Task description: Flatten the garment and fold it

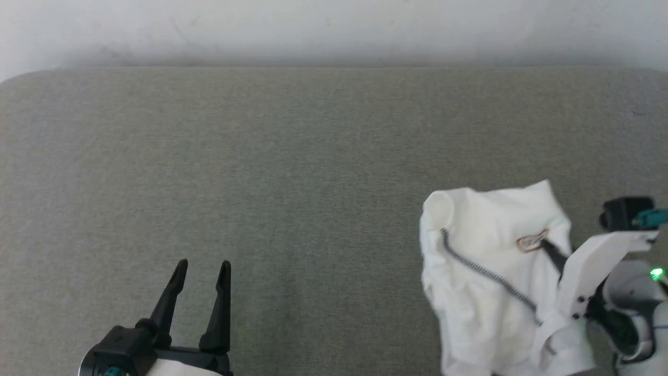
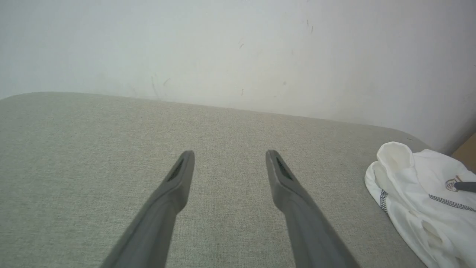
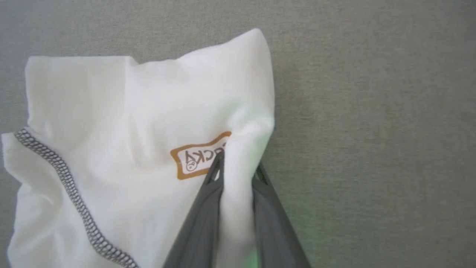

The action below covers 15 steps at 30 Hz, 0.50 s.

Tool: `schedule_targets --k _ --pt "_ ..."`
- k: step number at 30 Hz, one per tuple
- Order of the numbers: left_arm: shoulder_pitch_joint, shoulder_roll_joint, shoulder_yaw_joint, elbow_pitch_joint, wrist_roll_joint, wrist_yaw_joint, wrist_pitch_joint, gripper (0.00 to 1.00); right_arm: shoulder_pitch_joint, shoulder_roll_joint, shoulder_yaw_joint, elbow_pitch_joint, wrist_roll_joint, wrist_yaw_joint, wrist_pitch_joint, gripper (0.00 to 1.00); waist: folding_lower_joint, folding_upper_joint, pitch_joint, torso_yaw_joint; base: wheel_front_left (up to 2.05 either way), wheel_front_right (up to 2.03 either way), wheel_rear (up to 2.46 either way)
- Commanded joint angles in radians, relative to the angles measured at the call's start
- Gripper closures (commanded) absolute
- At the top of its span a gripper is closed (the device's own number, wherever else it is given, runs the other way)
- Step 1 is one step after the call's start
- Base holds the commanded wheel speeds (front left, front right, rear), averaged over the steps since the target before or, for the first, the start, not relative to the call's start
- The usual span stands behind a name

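Light is even, diffuse and fairly bright, with no hard shadows. Head view: the wall (image 1: 334, 26) at the far edge is washed pale, with a soft shadow band where it meets the grey surface (image 1: 292, 172). On the near right the garment (image 1: 485, 235) is close to blown out and its folds barely read. A green indicator light (image 1: 656, 273) glows at the far right. Left wrist view: the surface's far edge bows from wide-angle distortion. The left gripper (image 2: 230, 153) goes soft toward the near edge, and the weave is sharp mid-frame. Right wrist view: the right gripper (image 3: 240, 163) is blurred at the bottom, the logo (image 3: 199, 156) is fairly sharp, whites are clipped, and a green cast lies on cloth and surface.
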Motion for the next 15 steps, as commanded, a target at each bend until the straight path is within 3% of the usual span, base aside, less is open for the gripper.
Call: schedule_targets --k 1,7,15 --pt "-0.018 0.005 -0.001 -0.011 0.008 0.003 0.001 0.00 -0.032 -0.039 0.002 -0.020 -0.015 -0.002 0.009 1.00 -0.0001 0.0000 0.018 -0.041 0.00 0.00 0.00" --pt "-0.060 0.021 0.001 -0.042 0.023 0.003 0.008 0.00 -0.117 -0.171 0.037 -0.070 -0.027 -0.002 0.066 1.00 -0.0001 0.0000 0.073 -0.106 0.00 0.00 0.00" --pt "-0.137 0.041 0.002 -0.068 0.046 0.001 0.027 0.00 -0.220 -0.395 0.092 -0.069 -0.034 -0.002 0.106 1.00 -0.0001 0.0000 0.177 -0.153 0.00 0.00 0.00"
